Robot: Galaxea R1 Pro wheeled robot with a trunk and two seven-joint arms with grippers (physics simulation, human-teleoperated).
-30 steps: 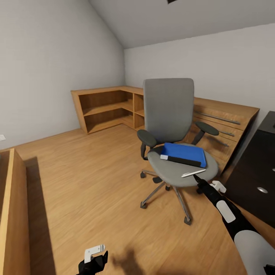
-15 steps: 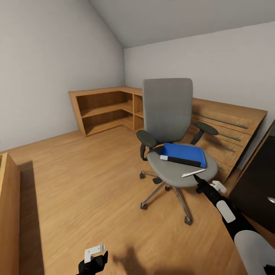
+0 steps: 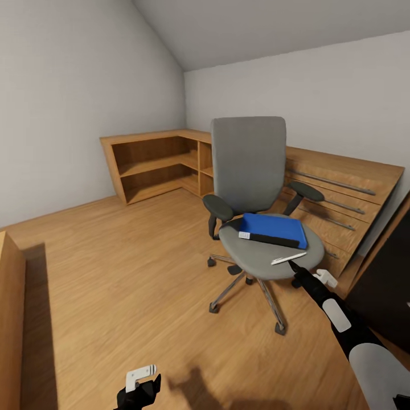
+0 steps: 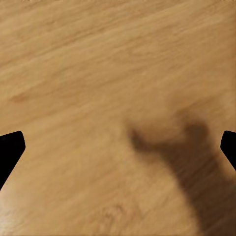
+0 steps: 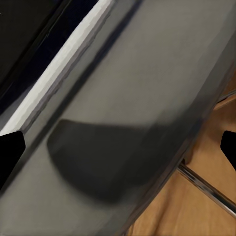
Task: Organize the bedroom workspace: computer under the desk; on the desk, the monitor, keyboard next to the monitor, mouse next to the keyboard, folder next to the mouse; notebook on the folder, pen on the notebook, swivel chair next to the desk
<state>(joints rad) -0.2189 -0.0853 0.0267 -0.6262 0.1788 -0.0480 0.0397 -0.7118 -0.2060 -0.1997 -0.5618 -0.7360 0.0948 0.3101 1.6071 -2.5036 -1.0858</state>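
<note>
A wooden floor (image 3: 125,267) fills the room, with a low wooden shelf unit (image 3: 156,162) in the far corner and a light wooden dresser (image 3: 336,199) along the right wall. The swivel chair (image 3: 250,188) stands on the floor in front of that dresser, its grey seat facing the robot. A dark edge of the desk (image 3: 387,285) shows at the far right, beside the chair. On the seat lies the blue folder (image 3: 276,226), with its black spine along the near edge. The pen (image 3: 288,258) lies on the bare seat just in front of the folder, apart from it. The right gripper (image 3: 296,266) reaches to the seat's front rim, its tip right by the pen; in the right wrist view its jaws stand wide, with the seat and pen (image 5: 54,71) between them and nothing gripped. The left gripper (image 3: 139,390) hangs low over the floor, its jaws wide and holding nothing.
</note>
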